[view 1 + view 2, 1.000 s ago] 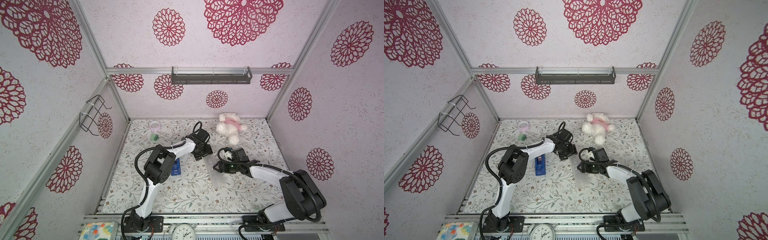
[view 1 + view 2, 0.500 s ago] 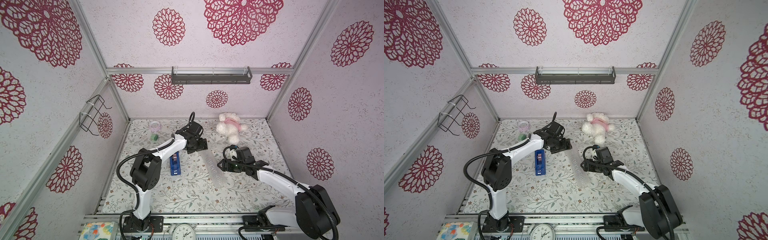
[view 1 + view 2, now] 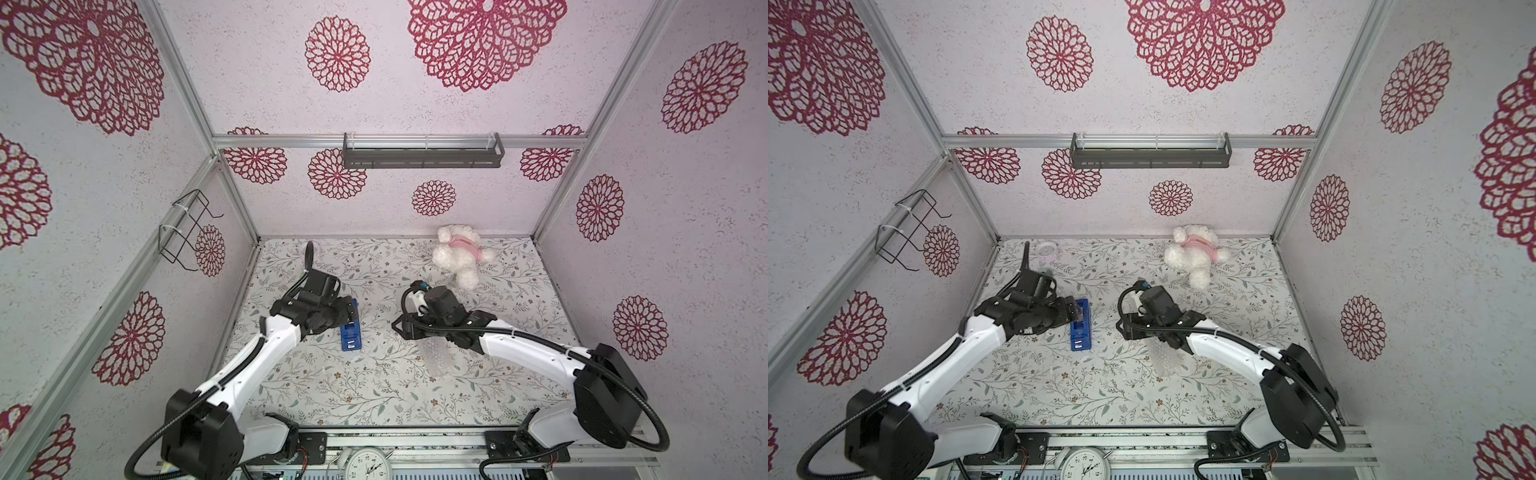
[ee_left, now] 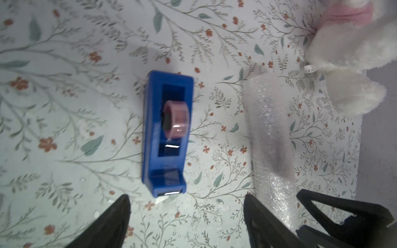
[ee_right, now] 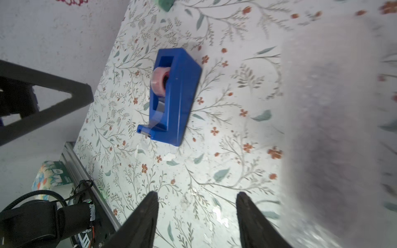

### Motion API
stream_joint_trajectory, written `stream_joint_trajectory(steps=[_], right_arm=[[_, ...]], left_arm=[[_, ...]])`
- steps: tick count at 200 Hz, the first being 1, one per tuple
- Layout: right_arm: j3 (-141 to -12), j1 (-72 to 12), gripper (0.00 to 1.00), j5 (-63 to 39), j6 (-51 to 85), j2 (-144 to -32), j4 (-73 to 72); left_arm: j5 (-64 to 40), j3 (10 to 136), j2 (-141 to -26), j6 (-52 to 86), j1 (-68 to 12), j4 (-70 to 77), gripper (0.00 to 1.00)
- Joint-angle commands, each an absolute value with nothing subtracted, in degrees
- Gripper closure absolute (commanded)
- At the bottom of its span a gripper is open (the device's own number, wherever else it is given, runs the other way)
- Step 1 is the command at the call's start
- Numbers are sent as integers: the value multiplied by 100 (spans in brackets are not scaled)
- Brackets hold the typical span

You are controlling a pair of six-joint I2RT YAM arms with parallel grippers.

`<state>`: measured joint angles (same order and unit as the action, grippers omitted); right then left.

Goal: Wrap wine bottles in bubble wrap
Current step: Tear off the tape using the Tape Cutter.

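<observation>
left gripper (image 4: 187, 201): released and spread wide, holding nothing, with only the flowered table (image 4: 64, 128) in the gap; poised just short of the cutter end of the tape dispenser (image 4: 167, 133), not touching it.
right gripper (image 5: 197, 193): parted as well, empty, bare table between the fingers; wrapped bundle outside the gap, just beside one finger; contact impossible to tell through the blur.
wine bottle (image 4: 277, 150): lying on its side on the table, visible only as a dark shape through the plastic; neck, cap and label not made out.
bubble wrap (image 4: 268, 111): rolled round the bottle into a long tube, running past the dark shape at both ends; no tape seen on it. In a top view, near half of the bubble wrap (image 3: 436, 357) showing from under the right arm.
tape dispenser: blue, standing upright beside the tube, apart from it and roughly parallel; pink tape roll (image 4: 176, 119) seated in it, a short clear tail at the cutter.
plush toy (image 4: 343, 53): near the far end of the tube, clear of both arms.
step in hand: probably sealing, since rolling looks finished and the tape is not yet drawn.
next move: likely a descent of the left gripper onto the tail at the cutter, a narrow pinch and a steady pull; probably also a hold on the tube by the right gripper, to stop it springing open.
</observation>
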<state>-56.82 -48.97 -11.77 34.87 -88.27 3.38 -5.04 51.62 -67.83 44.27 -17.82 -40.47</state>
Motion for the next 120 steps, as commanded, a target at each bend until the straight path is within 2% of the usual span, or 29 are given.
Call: stream_joint_trajectory(steps=[1,15,30,60,120], right_arm=[[-6072,-5231,46,-1330,4006,-9367,-409],[-6307,-5403,48,-1435,4073,-9711,-460],[-6413,-5494,49,-1607,4199,-9968,-597],[-6389,-5515,49,-1940,4474,-10237,-1041],[-6407,-5481,39,-2092,4951,-10613,-1413]], left_arm=[[-1201,4152,-6290,5112,-1116,-3458,25],[-1848,3463,-6195,5578,-513,-2758,38],[-2443,3022,-6405,5793,-183,-2013,48],[-3007,2982,-7287,5632,-166,-1250,52],[-3228,3091,-8340,5783,-243,-365,57]])
